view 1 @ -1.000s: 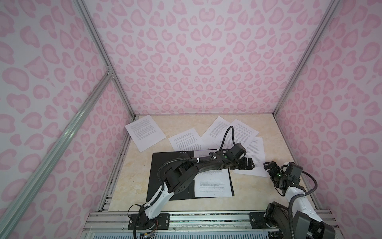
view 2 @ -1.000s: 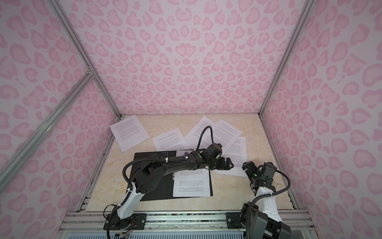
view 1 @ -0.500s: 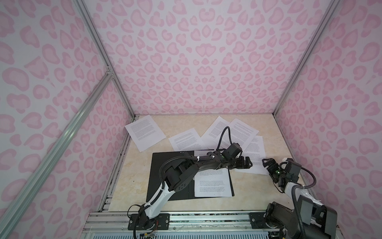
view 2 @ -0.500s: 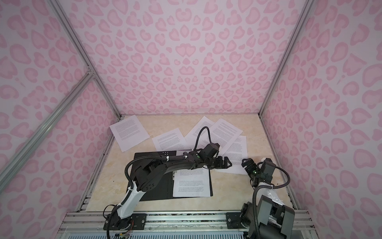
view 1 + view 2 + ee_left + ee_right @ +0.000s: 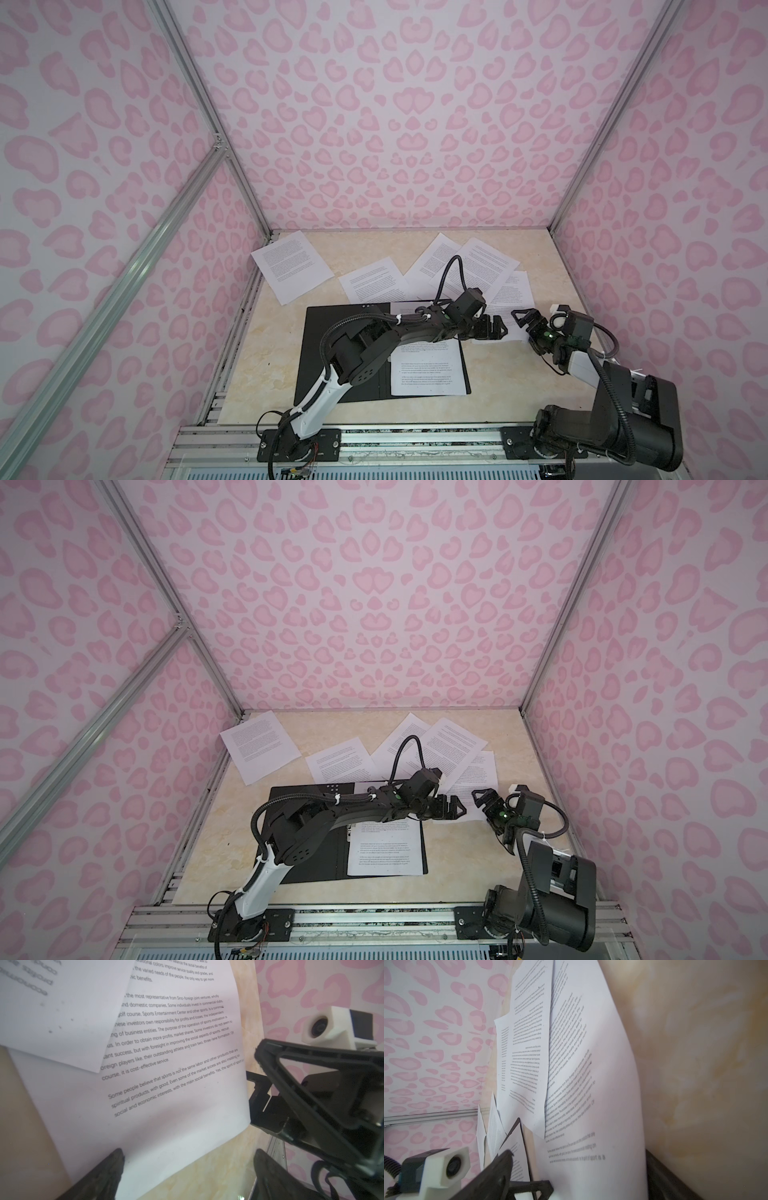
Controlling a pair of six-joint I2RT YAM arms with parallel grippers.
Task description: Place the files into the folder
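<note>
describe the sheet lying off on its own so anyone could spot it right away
On the beige table, go to the far left corner where the pink walls meet. The sheet lies there at a slant. It is the leftmost sheet and overlaps none; the rest cluster rightward or lie in the black folder.

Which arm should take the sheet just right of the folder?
Probably right: the right claw stands open at the outer edge of that sheet; the left claw reaches across the folder.
</note>
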